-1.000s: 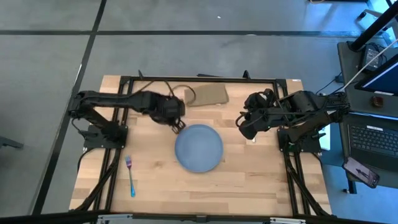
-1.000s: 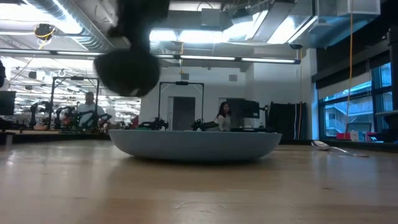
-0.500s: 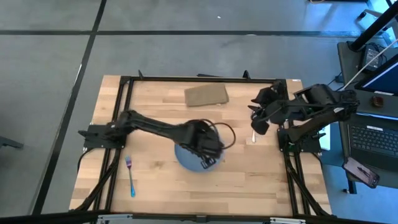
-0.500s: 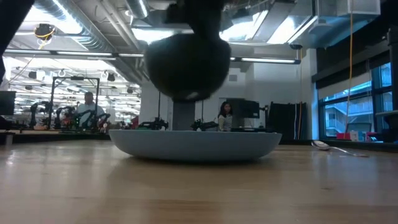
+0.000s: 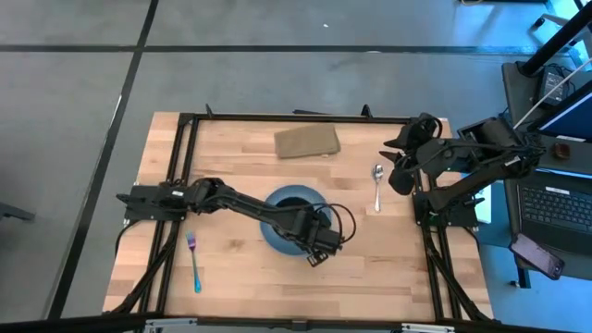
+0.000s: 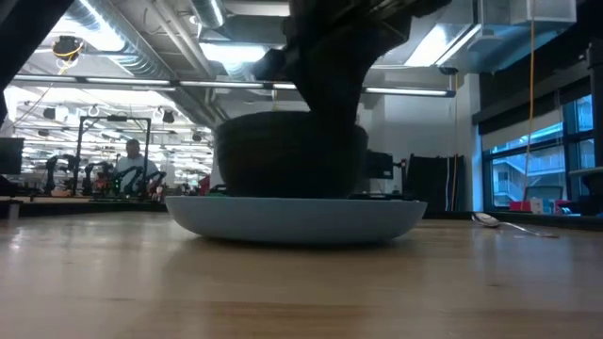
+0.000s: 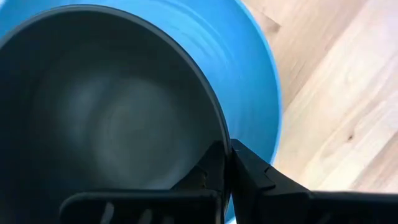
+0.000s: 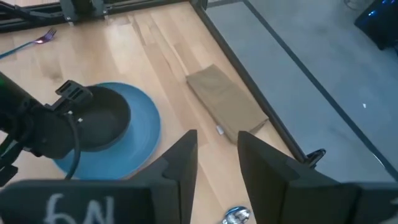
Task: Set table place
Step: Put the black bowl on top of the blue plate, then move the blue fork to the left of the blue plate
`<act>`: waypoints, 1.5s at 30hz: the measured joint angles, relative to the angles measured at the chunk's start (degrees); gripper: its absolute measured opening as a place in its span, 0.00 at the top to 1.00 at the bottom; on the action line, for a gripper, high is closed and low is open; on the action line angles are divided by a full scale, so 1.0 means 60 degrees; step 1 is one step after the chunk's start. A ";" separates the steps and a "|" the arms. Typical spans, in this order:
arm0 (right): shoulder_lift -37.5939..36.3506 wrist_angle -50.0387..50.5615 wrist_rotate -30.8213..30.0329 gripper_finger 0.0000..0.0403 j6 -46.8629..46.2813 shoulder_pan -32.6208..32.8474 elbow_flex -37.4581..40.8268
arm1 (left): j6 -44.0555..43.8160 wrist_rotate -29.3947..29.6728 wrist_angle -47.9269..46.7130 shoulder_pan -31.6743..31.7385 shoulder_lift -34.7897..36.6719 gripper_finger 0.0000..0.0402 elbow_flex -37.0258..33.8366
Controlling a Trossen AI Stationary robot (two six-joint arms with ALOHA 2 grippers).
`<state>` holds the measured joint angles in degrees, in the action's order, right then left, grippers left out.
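The round pale blue plate (image 5: 274, 233) lies mid-table. The small black bowl (image 5: 289, 205) stands in it, and shows low on the plate (image 6: 292, 218) in the low view (image 6: 283, 155). My left gripper (image 5: 311, 237) is over the plate's near right part, shut on the bowl. My right gripper (image 5: 398, 174) is open and empty near the table's right edge, beside the silver spoon (image 5: 377, 185). The spoon lies flat to the right of the plate. The blue-handled fork (image 5: 194, 262) lies flat at the near left. My left gripper pinches the bowl's rim (image 7: 219, 134) between its two fingers, one finger inside the bowl and one outside. The fingers come from above, pointing down. The bowl is upright, mouth up, its bottom down in the plate (image 7: 249, 74); whether it rests there I cannot tell.
A folded brown cloth (image 5: 308, 141) lies at the table's far edge, and also shows in the right wrist view (image 8: 224, 102). Bare wood lies along the near edge and between plate and fork. The black frame (image 5: 277, 117) edges the table.
My left gripper has carried the bowl from beyond the plate's far left rim toward the near right, over the plate, and down into it. My right gripper has drawn back toward the table's right edge, uncovering the spoon.
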<state>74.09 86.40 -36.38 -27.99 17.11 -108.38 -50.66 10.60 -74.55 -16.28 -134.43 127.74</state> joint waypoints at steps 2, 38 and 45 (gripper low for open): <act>-0.0015 0.0079 0.0000 0.71 0.0011 0.0000 0.0000 | -0.0037 0.0017 -0.0013 -0.0025 -0.0057 0.98 -0.0011; -0.2328 0.0130 0.2360 0.71 -0.5986 0.0119 0.6726 | -0.0774 0.2367 -0.0892 0.0460 0.2550 0.73 0.1220; -0.3382 -0.2790 0.2373 0.71 -0.7349 0.0104 0.9550 | -0.0462 0.3324 -0.1408 0.0487 0.3359 0.72 0.1213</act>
<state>53.79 69.66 -22.14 -72.08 17.74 -51.08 -53.43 30.55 -83.00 -13.36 -114.28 135.02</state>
